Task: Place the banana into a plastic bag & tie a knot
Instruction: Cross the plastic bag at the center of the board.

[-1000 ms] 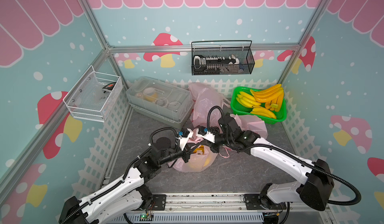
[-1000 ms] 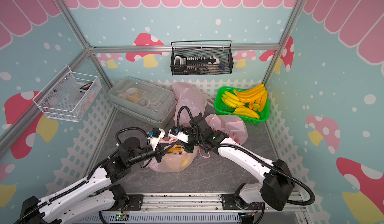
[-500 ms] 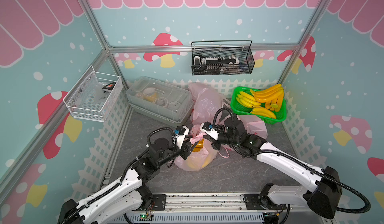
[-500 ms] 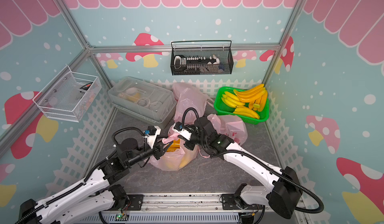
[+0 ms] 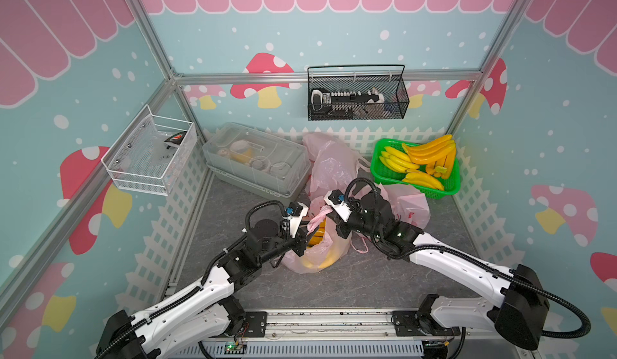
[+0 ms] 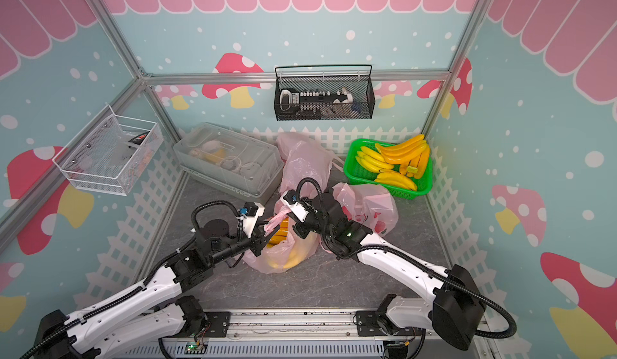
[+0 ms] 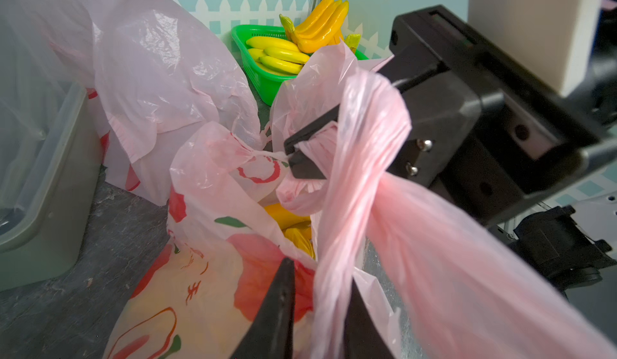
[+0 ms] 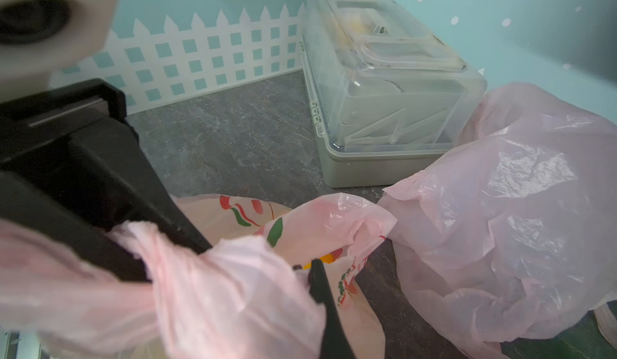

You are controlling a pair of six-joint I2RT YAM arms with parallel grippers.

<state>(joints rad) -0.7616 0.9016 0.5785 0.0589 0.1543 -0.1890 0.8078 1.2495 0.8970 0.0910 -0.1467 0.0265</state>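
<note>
Since a second ago both grippers have stayed crowded over the mouth of the plastic bag (image 5: 320,257), shifting only slightly. A twisted handle (image 7: 364,140) now shows plainly between them.

The bag sits on the floor, nearer the robot than the green basket (image 5: 450,190) and off to the basket's left. The bananas (image 7: 288,219) are already inside, with yellow showing through the pink film and at the open mouth.

The right gripper (image 7: 292,158) is on the basket side of the bag. Its jaws are pressed together on a frilled strip (image 7: 320,137) of the bag's top edge. The left gripper (image 7: 320,274) is on the side of the bag away from the basket.

The twisted handle runs lengthwise along the line from the left gripper toward the basket. It drapes across the right gripper's fingers and comes down between the left jaws. Those jaws stand narrowly apart on either side of the strand, and whether they actually pinch it cannot be told.

By the look of it, no knot is tied yet. The left gripper is the nearer one, with the strand directly in its jaws. It seems best placed to draw the handle through, pulling away from the basket.
</note>
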